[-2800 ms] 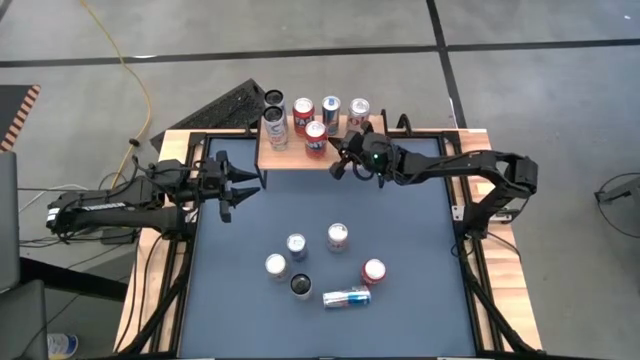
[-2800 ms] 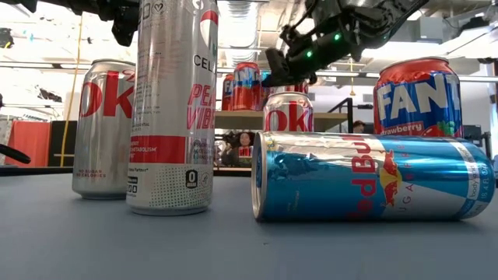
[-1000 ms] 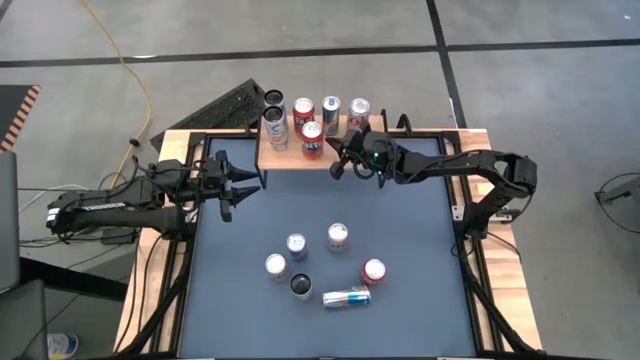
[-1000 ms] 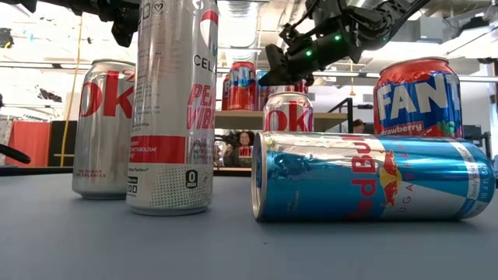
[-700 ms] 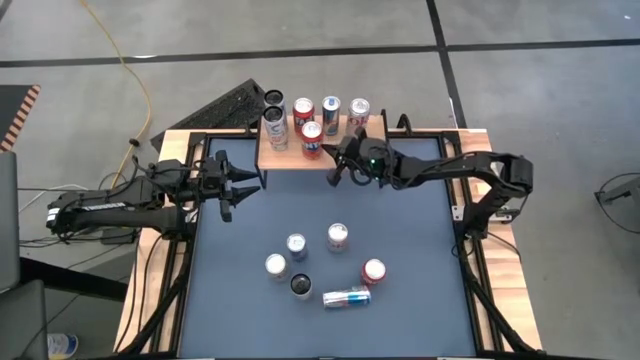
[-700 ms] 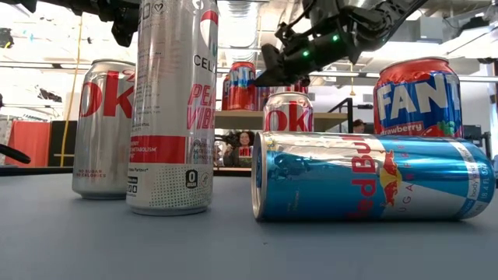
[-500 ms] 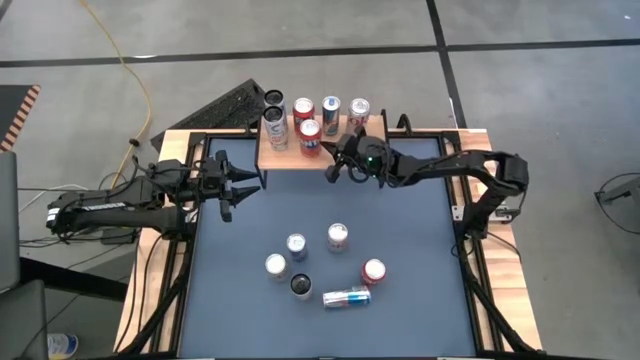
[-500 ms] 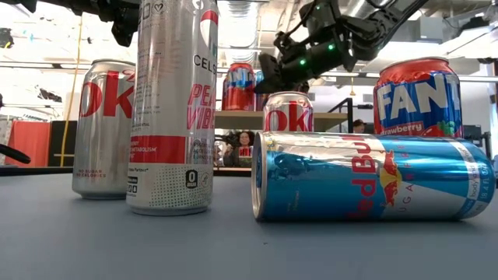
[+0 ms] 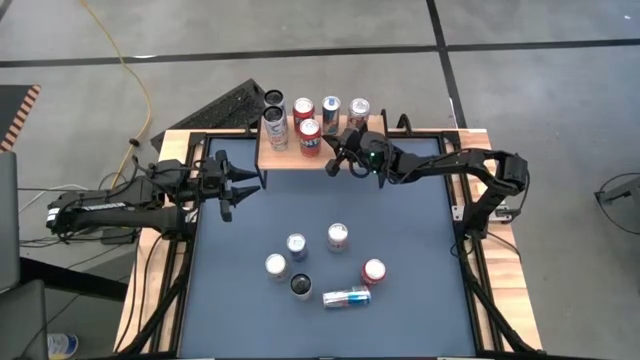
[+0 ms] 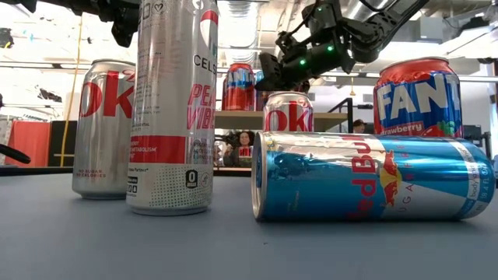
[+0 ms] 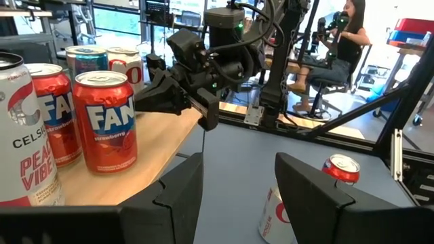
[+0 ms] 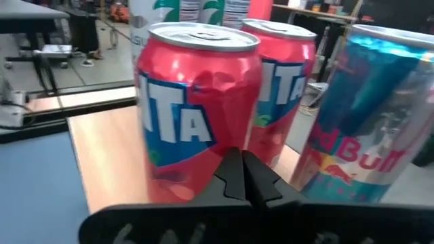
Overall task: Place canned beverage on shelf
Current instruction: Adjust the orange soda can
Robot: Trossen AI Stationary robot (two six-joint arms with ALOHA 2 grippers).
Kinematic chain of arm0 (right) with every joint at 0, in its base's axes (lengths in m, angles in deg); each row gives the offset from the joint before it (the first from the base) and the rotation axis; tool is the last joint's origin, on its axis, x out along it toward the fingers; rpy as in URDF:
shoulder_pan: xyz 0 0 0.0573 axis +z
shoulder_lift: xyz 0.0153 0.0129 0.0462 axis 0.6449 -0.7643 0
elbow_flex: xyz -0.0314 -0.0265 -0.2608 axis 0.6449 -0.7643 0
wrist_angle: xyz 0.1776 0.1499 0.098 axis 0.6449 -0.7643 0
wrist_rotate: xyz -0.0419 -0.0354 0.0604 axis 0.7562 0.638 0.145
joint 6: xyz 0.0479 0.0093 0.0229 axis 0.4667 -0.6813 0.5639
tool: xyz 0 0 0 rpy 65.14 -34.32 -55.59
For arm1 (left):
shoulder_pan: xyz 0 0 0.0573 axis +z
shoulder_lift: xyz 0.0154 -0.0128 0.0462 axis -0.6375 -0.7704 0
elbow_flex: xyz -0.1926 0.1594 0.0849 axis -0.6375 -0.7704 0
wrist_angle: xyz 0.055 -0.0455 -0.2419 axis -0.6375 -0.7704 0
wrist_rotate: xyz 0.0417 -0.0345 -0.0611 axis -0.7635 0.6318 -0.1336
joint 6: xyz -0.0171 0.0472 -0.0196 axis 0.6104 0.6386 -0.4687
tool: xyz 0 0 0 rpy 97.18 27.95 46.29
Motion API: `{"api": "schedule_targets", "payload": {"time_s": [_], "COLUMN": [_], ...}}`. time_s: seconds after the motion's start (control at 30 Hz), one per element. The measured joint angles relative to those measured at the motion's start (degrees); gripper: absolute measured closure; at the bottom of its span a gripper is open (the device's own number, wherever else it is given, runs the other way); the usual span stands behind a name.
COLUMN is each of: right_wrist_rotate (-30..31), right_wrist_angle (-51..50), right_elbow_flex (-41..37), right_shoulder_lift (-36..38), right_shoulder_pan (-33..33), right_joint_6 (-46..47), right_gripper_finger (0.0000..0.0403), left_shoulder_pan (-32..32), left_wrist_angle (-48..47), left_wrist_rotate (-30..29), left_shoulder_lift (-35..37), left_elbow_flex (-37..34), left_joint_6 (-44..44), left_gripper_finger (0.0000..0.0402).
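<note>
We see the right gripper (image 9: 331,160), fingers pressed together, against the red Fanta can (image 9: 310,135) on the shelf (image 9: 285,157); the can has slid left

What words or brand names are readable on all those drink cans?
"CELSIUS PEACH VIBE", cut off: tall silver can.
"oke", cut off: silver can at left.
"ok", cut off: silver can behind.
"FANT", "Strawberry": red can on the table.
"Red Bull", partly hidden: blue can lying down.
"FAN", "strawberry": red can on the shelf.
Small print on the cans: too small to read.
</note>
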Motion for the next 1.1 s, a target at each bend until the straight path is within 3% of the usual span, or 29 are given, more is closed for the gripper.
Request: {"api": "schedule_targets", "payload": {"time_s": [0.3, 0.97, 1.1], "right_wrist_rotate": [4.8, 0.0, 5.6], "right_wrist_angle": [-2.8, 0.5, -1.4], "right_elbow_flex": [0.0, 0.0, 0.0], "right_shoulder_lift": [0.0, 0.0, 0.0], "right_shoulder_pan": [2.8, 1.1, 1.8], "right_joint_6": [0.0, -0.5, -0.9], "right_gripper_finger": [0.0403, 0.0403, 0.0403], "left_shoulder_pan": [0.0, 0.0, 0.0], "left_wrist_angle": [0.0, 0.0, 0.0], "left_wrist_rotate": [0.0, 0.0, 0.0], "left_shoulder_lift": [0.0, 0.0, 0.0], "left_elbow_flex": [0.0, 0.0, 0.0], "left_joint_6": [-0.1, 0.7, 0.4], "left_gripper_finger": [0.0228, 0.0228, 0.0228]}}
